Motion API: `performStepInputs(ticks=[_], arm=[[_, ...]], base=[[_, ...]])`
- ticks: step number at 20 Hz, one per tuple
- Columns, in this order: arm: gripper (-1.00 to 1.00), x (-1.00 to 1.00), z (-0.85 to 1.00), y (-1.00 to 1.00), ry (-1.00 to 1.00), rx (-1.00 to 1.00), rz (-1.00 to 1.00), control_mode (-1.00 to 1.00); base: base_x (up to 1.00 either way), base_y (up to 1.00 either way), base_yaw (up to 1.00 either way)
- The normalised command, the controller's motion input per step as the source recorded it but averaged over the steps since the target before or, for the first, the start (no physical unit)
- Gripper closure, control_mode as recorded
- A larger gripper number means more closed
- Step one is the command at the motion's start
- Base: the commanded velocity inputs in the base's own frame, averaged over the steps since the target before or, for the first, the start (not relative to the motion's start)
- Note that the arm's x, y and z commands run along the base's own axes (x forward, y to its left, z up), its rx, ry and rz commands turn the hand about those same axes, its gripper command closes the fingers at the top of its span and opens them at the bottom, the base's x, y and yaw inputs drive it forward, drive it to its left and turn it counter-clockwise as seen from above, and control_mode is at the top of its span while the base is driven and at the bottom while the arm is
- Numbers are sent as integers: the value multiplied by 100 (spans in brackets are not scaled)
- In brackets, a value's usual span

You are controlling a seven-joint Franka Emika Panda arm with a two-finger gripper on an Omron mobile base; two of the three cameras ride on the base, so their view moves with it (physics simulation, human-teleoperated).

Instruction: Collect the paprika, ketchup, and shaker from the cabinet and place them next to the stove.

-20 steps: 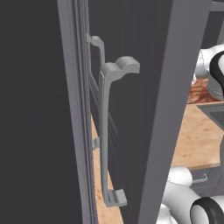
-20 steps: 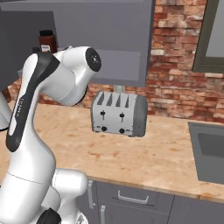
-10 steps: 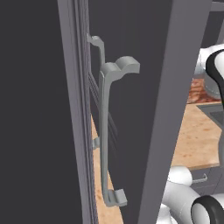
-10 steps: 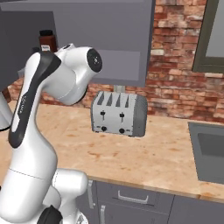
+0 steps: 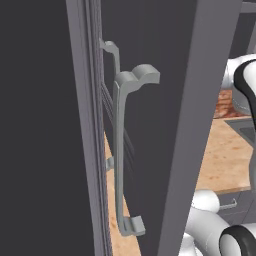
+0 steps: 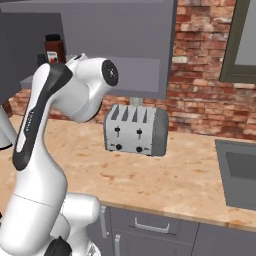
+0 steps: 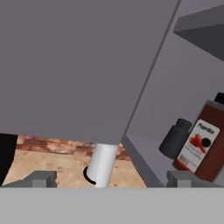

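My hand (image 7: 113,178) was spread wide and empty, in front of the cabinet (image 7: 78,65). On its shelf to the right, the paprika (image 7: 202,144) stood upright with the black shaker (image 7: 175,139) just beside it on the left. Farther off, a toaster (image 6: 135,131) sat on the counter (image 6: 150,180).

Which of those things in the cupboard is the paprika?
Look inside the open grey cabinet, on its lower shelf. Two containers stand side by side: the paprika is the taller, red-brown jar with a pale label bearing a red mark. The shaker beside it is small, plain and black.
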Motion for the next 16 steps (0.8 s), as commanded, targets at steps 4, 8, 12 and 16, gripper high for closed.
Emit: performStepInputs(ticks=[4,8,12,16], arm=[[-100,15,-14,-3,8,8,-3,-100],[-100,17,3,-26,16,18,-4,-100],[-100,18,38,-33,9,19,0,-100],[-100,2,12,-13,4,6,0,-100]], base=[[0,0,0],[0,0,0],[0,0,0],[0,0,0]])
